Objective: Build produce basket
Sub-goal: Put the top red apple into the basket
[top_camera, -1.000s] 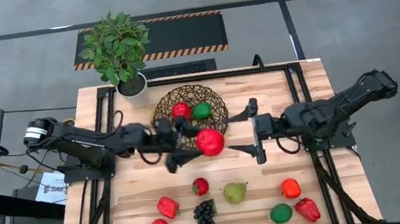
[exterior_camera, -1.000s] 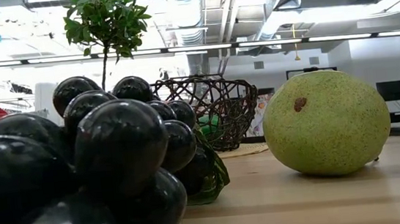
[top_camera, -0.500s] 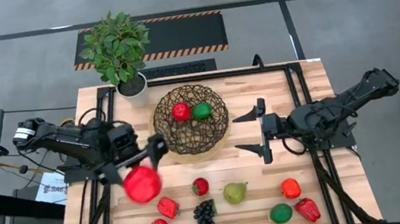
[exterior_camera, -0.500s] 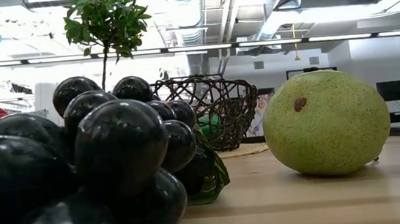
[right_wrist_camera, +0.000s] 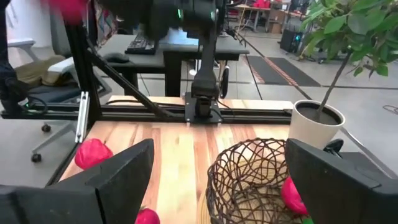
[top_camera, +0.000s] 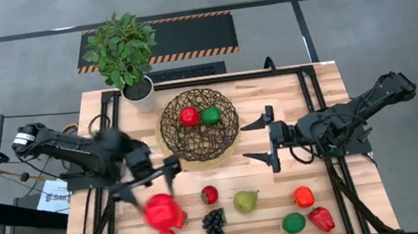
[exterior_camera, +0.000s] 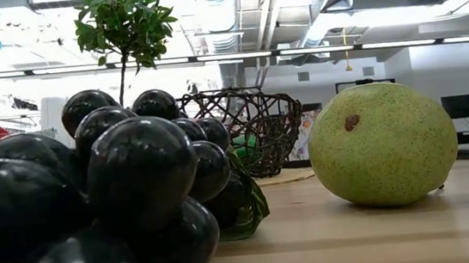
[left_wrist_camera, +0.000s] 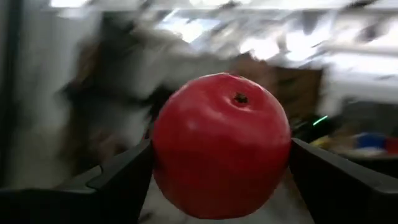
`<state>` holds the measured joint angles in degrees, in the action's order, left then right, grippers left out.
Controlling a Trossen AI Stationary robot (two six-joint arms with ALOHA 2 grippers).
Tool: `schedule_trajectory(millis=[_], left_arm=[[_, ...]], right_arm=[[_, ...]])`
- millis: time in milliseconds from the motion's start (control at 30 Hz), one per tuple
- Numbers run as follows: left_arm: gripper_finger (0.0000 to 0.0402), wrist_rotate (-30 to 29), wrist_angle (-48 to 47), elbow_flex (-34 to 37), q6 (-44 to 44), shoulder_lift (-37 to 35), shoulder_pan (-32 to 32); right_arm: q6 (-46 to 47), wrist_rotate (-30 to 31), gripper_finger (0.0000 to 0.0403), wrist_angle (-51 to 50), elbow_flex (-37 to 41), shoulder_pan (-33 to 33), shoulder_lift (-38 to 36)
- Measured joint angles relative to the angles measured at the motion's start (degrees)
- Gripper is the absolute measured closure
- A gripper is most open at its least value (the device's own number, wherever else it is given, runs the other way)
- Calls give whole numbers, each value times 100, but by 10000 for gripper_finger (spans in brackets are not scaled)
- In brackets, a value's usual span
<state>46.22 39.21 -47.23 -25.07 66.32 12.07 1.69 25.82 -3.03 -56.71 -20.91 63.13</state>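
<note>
Your round dark wire basket [top_camera: 199, 128] at the table's middle with a red and a green fruit inside, your left gripper [top_camera: 155, 197] at its 7 o'clock, fingers squeezing a big red apple [top_camera: 162, 211], your right gripper [top_camera: 259, 138] wide open at 3 o'clock, holding nothing.

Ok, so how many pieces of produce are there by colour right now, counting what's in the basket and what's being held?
Red pieces: 6, including the apple held in the left gripper and one partly hidden behind it
Green pieces: 2
Orange piece: 1
Yellow-green pear: 1
Dark purple grape bunch: 1
Total: 11, with 2 in the basket
</note>
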Motion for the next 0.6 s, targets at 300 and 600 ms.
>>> schedule_trajectory(millis=[300, 600], left_arm=[[68, -5861, -3867, 7, 3202, -56, 2], [68, -10069, -3451, 7, 5558, 20, 322]], right_arm=[[274, 0, 24, -133, 0, 19, -2], [299, 0, 24, -138, 0, 85, -2]])
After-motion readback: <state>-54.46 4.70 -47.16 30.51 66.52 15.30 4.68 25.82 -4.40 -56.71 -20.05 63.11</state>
